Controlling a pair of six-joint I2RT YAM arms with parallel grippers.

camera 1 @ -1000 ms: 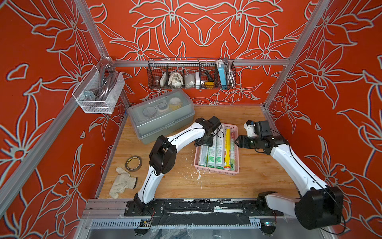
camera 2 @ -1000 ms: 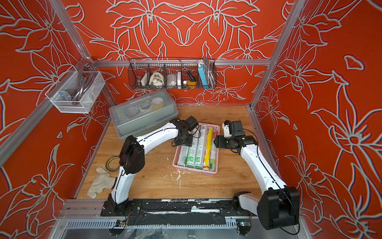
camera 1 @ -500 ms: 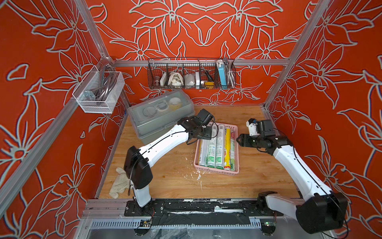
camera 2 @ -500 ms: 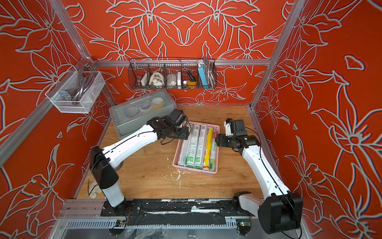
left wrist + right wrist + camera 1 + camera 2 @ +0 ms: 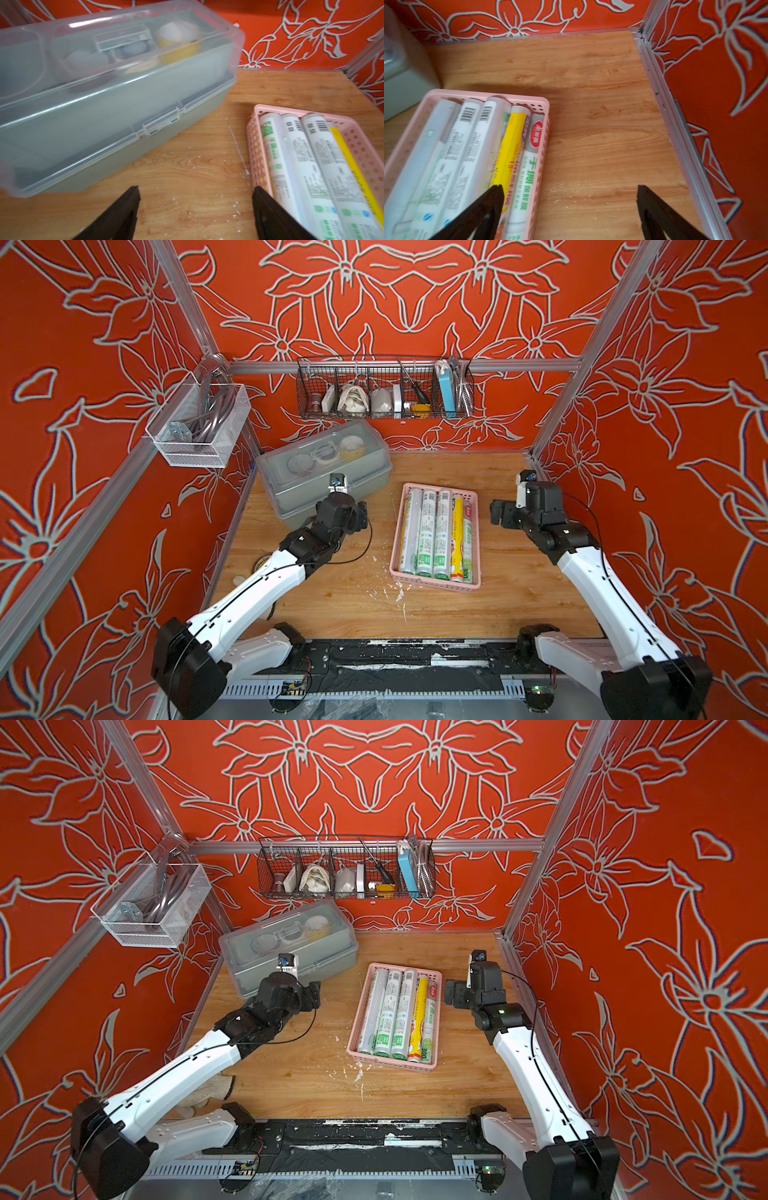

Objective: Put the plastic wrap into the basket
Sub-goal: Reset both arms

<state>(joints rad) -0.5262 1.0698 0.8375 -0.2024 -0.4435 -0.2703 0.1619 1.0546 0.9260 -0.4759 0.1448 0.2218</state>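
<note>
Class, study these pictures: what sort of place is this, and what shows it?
Probably a staged robot test cell: a fixed left arm and right arm, an aluminium frame holding red flowered walls, and household props like the wire rack and pink basket of plastic wrap rolls.

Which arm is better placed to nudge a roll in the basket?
Probably right: the right gripper, open and empty, hangs just beside the rim of the basket; the left gripper, also open, sits farther off, by the grey storage box.
</note>
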